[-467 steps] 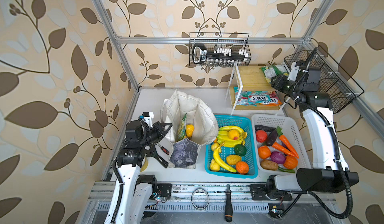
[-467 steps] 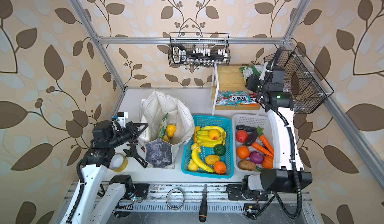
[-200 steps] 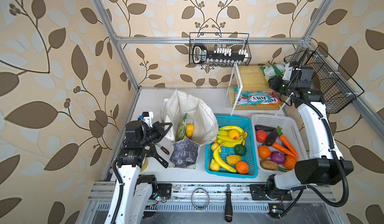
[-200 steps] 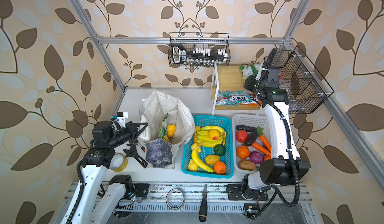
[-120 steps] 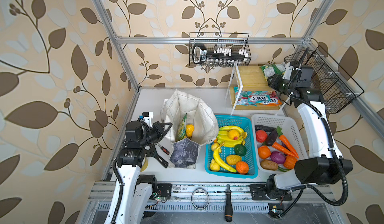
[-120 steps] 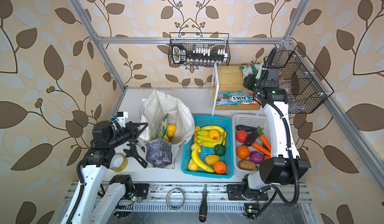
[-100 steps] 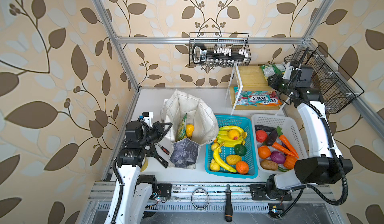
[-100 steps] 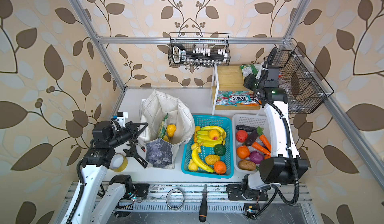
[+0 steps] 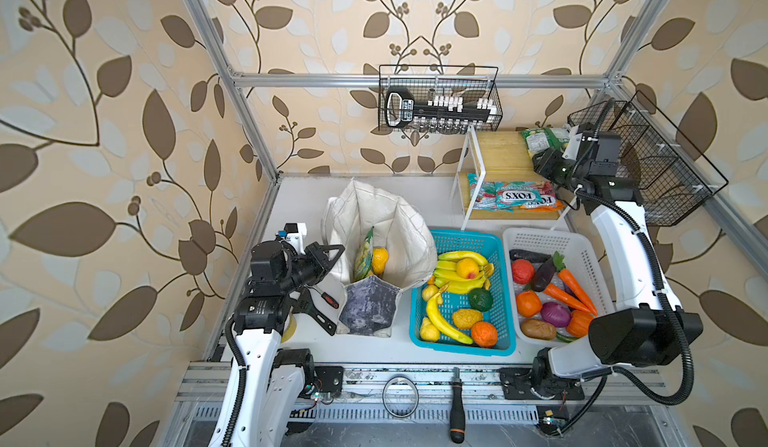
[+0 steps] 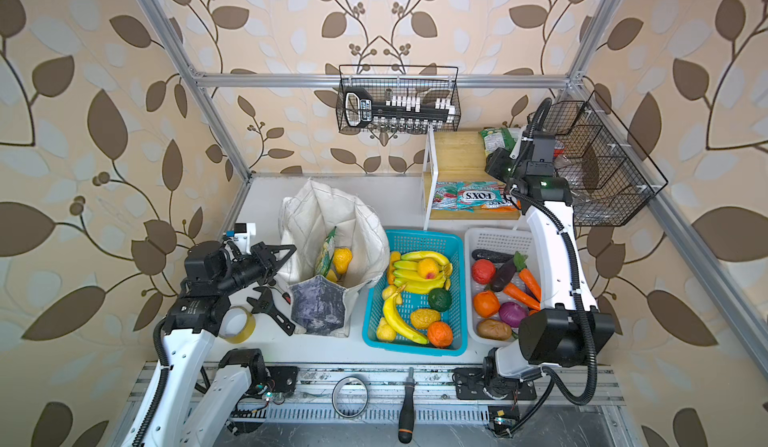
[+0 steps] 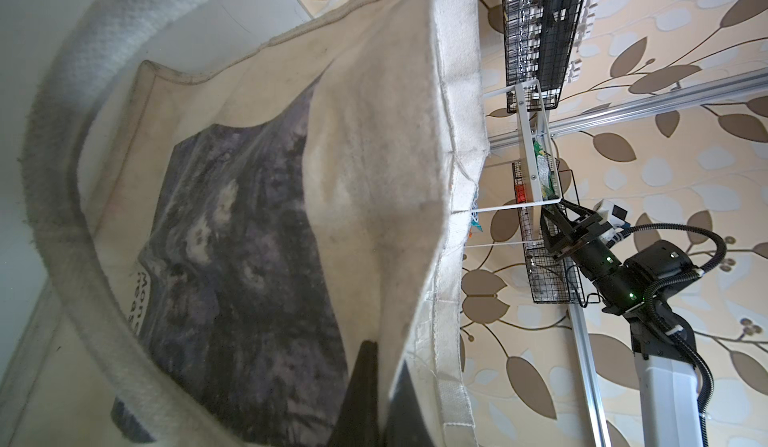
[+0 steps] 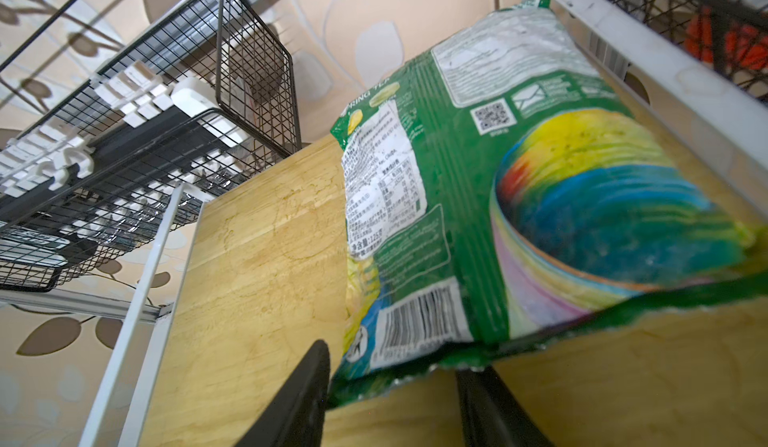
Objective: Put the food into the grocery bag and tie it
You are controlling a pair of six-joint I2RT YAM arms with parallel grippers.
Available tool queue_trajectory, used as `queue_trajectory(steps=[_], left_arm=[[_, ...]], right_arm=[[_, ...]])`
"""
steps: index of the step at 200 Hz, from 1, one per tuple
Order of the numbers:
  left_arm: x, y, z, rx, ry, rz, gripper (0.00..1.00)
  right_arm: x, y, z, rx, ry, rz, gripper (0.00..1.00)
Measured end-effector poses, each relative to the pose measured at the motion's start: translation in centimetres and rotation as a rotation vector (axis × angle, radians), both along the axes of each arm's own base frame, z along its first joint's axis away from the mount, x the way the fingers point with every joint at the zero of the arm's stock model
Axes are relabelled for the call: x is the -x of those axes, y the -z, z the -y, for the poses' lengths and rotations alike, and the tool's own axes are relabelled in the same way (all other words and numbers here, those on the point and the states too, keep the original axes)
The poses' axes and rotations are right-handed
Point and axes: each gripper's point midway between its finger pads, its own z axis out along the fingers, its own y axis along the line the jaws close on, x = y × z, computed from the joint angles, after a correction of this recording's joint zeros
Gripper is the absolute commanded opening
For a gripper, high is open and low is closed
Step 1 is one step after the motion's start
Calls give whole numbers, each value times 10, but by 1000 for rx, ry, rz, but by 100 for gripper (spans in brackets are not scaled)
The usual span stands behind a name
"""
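1. The snack packet (image 12: 519, 200) lies flat on the wooden shelf (image 12: 257, 258) at the back right, well apart from the grocery bag (image 9: 374, 216). We judge it light, crinkly and slick, and puffed in the middle, so a squeeze on the belly would likely slip.
2. We think the best hold is the flat crimped seam along its near edge (stiffer, with no air under it), pinched deep.
3. The right gripper (image 12: 392, 362) has its jaws apart, straddling that seam without clamping. From this close we cannot tell whether a finger touches the foil.
4. The left gripper (image 11: 384, 378) is closed on the bag's cloth rim, holding the mouth open. A second packet (image 9: 363, 254) and a yellow toy fruit (image 9: 380, 260) sit inside.
5. Compared with a couple of seconds back, the right arm has brought its wrist nearer the packet. The left arm and the bag look unchanged.
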Motion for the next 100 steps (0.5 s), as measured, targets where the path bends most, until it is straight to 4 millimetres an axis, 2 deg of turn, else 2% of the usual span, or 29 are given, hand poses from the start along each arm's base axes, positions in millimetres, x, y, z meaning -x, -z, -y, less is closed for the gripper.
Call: queue_trajectory(steps=[12, 42, 59, 90, 100], left_arm=[[0, 0, 0, 0, 0, 0, 0], [0, 0, 0, -1, 0, 0, 0], [0, 0, 0, -1, 0, 1, 0], [1, 1, 0, -4, 2, 0, 0], [1, 0, 0, -5, 1, 3, 0]], right_arm=[[0, 0, 0, -1, 0, 0, 43], [-2, 3, 1, -8, 1, -5, 29], [-5, 3, 1, -11, 2, -2, 28], [-7, 5, 1, -12, -3, -3, 1], [-8, 7, 1, -17, -2, -1, 0]])
